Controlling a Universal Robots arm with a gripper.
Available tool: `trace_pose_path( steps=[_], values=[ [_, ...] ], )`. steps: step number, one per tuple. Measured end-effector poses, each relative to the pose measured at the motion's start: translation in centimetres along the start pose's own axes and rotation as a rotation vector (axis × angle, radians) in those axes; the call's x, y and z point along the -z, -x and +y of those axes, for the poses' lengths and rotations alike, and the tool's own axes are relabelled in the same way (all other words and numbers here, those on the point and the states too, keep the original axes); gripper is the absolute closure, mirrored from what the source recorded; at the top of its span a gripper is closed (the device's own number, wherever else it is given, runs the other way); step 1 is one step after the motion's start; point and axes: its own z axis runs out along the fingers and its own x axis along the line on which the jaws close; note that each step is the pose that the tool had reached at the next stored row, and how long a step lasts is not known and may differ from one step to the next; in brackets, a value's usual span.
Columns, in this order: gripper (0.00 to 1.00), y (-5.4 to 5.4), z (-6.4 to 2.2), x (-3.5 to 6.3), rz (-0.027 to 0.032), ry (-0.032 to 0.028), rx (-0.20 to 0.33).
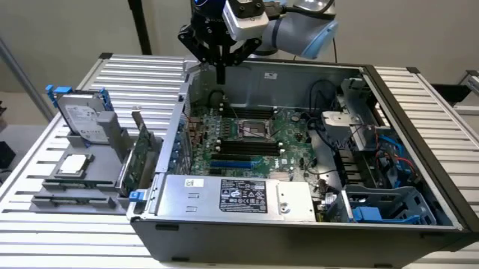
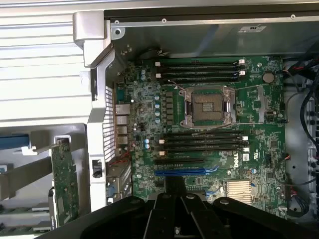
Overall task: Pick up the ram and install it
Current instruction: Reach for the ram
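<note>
Black fingers of the gripper (image 1: 221,66) are drawn close together, with nothing held between them. The gripper hangs over the far wall of the open computer case (image 1: 299,238), toward the exterior view's left, with the closed fingertips pointing down and clear of the parts below. Inside the case lies the green motherboard (image 1: 288,126), with the CPU socket (image 1: 253,129) in its middle and black memory slots (image 1: 243,148) just beside the socket. A silver power supply (image 1: 232,196) sits along the case's near wall. To the exterior view's left, well apart from the gripper, a grey rack (image 1: 45,204) on the slatted table (image 1: 67,241) holds a hard drive (image 1: 78,119) and a green expansion card (image 1: 139,157) standing on edge
</note>
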Motion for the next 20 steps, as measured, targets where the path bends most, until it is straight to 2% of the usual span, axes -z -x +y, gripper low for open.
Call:
trace_pose_path(
  steps=[5,8,13,20],
  values=[
    [1.00,0.0,-0.01,0.00,0.0000,-0.0001,0.000],
    [1.00,-0.2,-0.64,0.04,0.0000,0.0000,0.000],
    [1.00,-1.7,-2.34,0.14,-0.0001,0.0000,0.000],
    [1.00,-4.3,-4.11,0.23,0.0000,-0.0001,0.000]
  ],
)
